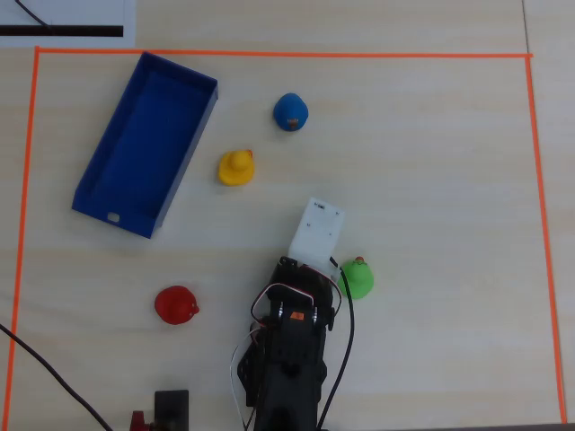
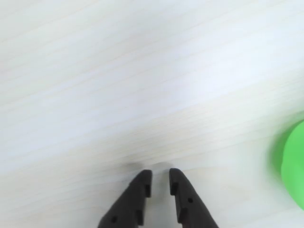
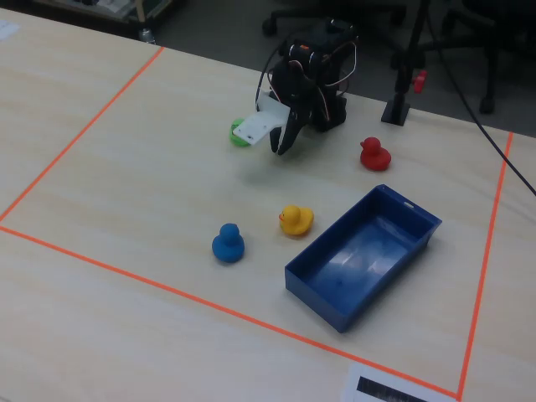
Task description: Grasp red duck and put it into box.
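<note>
The red duck (image 1: 176, 304) sits on the pale wooden table (image 1: 431, 180), inside the orange tape border (image 1: 530, 180), well apart from the blue box (image 1: 144, 144). In the overhead view it lies to the left of the arm's base (image 1: 287, 359), below the box; in the fixed view it stands (image 3: 374, 154) just right of the arm, between the arm and the box's far corner (image 3: 364, 255). Nothing touches it.

The gripper (image 2: 160, 183) hangs over bare table — its two black fingers (image 2: 137, 190) are drawn nearly together with only a narrow slit between the tips, and they hold nothing. In the fixed view the gripper (image 3: 283, 142) points down toward the tabletop beside a white housing (image 3: 260, 126) on the wrist.

The green duck (image 1: 358, 277) is just beside the arm on its right in the overhead view, and it shows as a blurred green patch (image 2: 292, 164) at the right edge of the wrist view. The yellow duck (image 1: 236, 167) stands near the box's long side, and the blue duck (image 1: 290, 111) is a little farther up and to the right of it. The box is open-topped and empty, lying at an angle — its long axis slants across the upper left of the overhead view.

A black cable (image 1: 54, 382) crosses the lower left corner of that view.
</note>
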Controlling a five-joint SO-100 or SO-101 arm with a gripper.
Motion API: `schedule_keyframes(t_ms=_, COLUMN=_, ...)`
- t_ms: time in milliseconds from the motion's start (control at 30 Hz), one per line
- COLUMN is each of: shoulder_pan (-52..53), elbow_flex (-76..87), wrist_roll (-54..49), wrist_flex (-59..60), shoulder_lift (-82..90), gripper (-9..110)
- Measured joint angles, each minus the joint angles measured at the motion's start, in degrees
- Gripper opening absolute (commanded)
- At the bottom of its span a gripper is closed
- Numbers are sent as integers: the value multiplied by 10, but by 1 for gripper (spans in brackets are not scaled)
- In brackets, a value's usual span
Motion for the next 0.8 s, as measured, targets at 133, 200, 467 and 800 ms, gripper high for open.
schedule_keyframes(t_ms=133, shoulder_pan=0, elbow_flex=0, wrist_roll=0, wrist_flex=1, shoulder_lift=0, gripper=0)
schedule_keyframes(t_ms=200, shoulder_pan=0, elbow_flex=0, wrist_roll=0, wrist_flex=1, shoulder_lift=0, gripper=0)
schedule_keyframes(t_ms=467, shoulder_pan=10, elbow_flex=-33, wrist_roll=11, wrist_flex=-35, shoulder_lift=-54, gripper=31)
schedule_keyframes(t_ms=800, shoulder_pan=-27, elbow_flex=-587, wrist_roll=32, wrist_flex=200, shoulder_lift=-472, gripper=46)
